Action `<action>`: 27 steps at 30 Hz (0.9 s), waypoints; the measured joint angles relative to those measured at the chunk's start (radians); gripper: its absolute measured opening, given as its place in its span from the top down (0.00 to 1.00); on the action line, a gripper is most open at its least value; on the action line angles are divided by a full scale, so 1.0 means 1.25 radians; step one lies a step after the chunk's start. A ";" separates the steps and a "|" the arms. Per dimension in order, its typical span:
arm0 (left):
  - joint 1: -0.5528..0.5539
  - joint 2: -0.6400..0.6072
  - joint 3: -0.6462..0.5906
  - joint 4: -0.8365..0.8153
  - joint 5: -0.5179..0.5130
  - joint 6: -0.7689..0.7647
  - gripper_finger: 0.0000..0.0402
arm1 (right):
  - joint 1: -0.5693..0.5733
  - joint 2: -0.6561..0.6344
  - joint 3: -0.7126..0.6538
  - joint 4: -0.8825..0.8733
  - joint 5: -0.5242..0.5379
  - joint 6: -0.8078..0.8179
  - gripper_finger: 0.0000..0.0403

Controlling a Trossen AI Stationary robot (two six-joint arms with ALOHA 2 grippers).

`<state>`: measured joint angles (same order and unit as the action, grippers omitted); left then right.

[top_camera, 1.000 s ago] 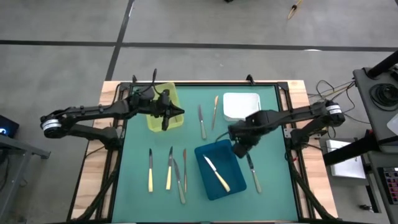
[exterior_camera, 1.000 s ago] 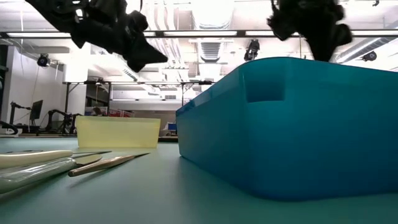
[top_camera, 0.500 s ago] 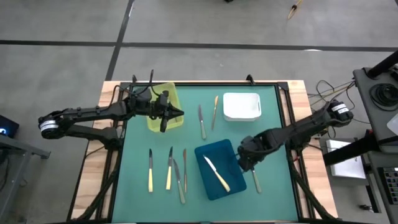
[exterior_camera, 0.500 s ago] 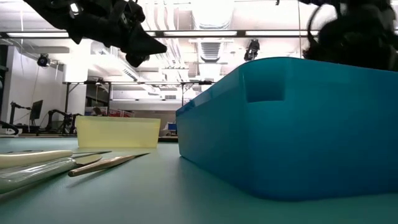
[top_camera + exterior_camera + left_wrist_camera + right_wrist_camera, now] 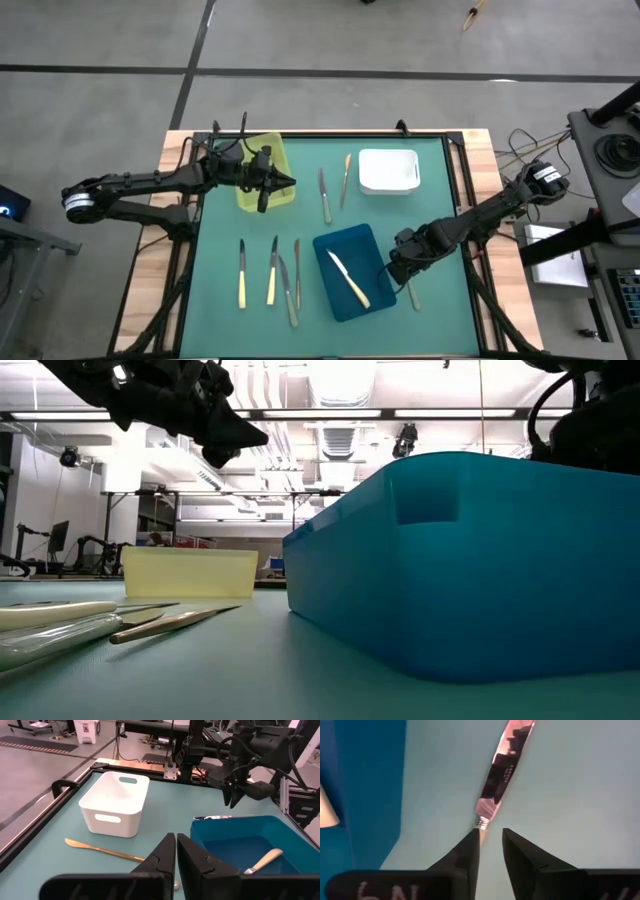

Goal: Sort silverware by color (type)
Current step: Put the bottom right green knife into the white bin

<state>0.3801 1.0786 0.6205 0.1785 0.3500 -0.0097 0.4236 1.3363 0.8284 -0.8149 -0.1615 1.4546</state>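
Teal mat (image 5: 440, 185), workshop behind — left fingers (image 5: 176, 851) together, right fingers (image 5: 468, 851) apart.

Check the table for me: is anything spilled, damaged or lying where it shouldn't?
Nothing stands out. The loose knives lie flat on the green mat, one cream-handled knife rests inside the blue tray, and the right claw is down at a silver knife beside that tray.

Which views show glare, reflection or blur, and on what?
Low view: ceiling lights glare white behind the blue tray; the nearest utensils look soft. Right wrist view: the knife blade mirrors the right end effector, and the nearby fingers are blurred. High view: even light, faint shadows.
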 joint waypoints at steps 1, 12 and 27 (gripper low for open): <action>0.000 0.000 0.000 -0.001 0.000 0.000 1.00 | 0.003 0.000 0.000 0.005 -0.001 0.008 0.78; 0.000 0.000 0.000 -0.001 0.000 0.000 1.00 | 0.067 0.006 -0.007 0.037 0.005 0.077 0.46; 0.000 0.000 0.000 0.002 0.000 0.000 1.00 | 0.113 0.006 -0.113 0.174 0.069 0.157 0.43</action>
<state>0.3801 1.0786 0.6205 0.1806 0.3500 -0.0097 0.5652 1.3441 0.6866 -0.5976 -0.0758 1.6504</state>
